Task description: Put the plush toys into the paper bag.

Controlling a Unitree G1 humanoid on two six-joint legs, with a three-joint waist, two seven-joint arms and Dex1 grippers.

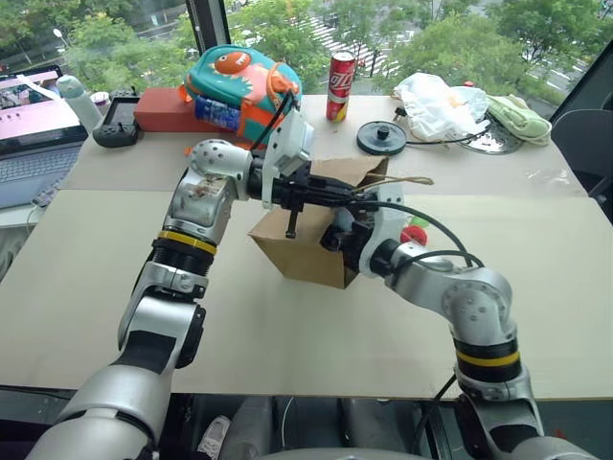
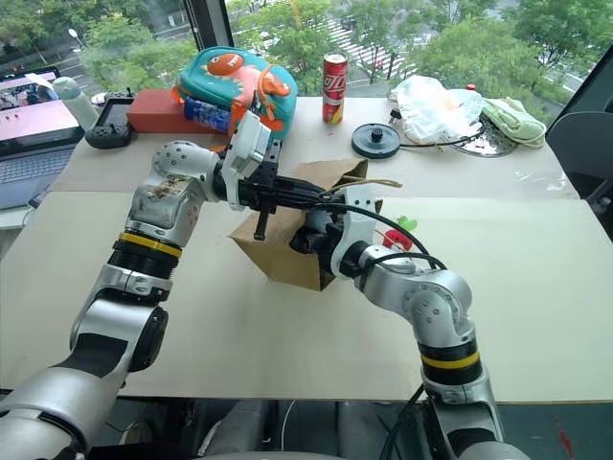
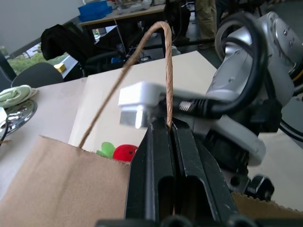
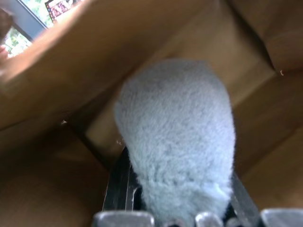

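The brown paper bag (image 1: pixel 305 257) lies tipped on the table with its mouth toward my right arm. My left gripper (image 3: pixel 169 125) is shut on one tan cord handle (image 3: pixel 165 71) and holds it up above the bag. My right gripper (image 4: pixel 177 191) reaches into the bag's mouth and is shut on the pale grey plush toy (image 4: pixel 180 137), which sits between brown paper walls. The red chili plush toy (image 1: pixel 414 235) with its green top lies on the table just behind my right forearm; it is also the red plush (image 3: pixel 124 152) beyond the bag's edge.
At the back of the table stand a teal-and-orange dinosaur backpack (image 1: pixel 239 86), a red can (image 1: pixel 340 86), a black round disc (image 1: pixel 381 137), a white plastic bag (image 1: pixel 436 101) and a green cloth (image 1: pixel 517 115). A laptop (image 1: pixel 34 134) and a red box (image 1: pixel 168 110) are at the far left.
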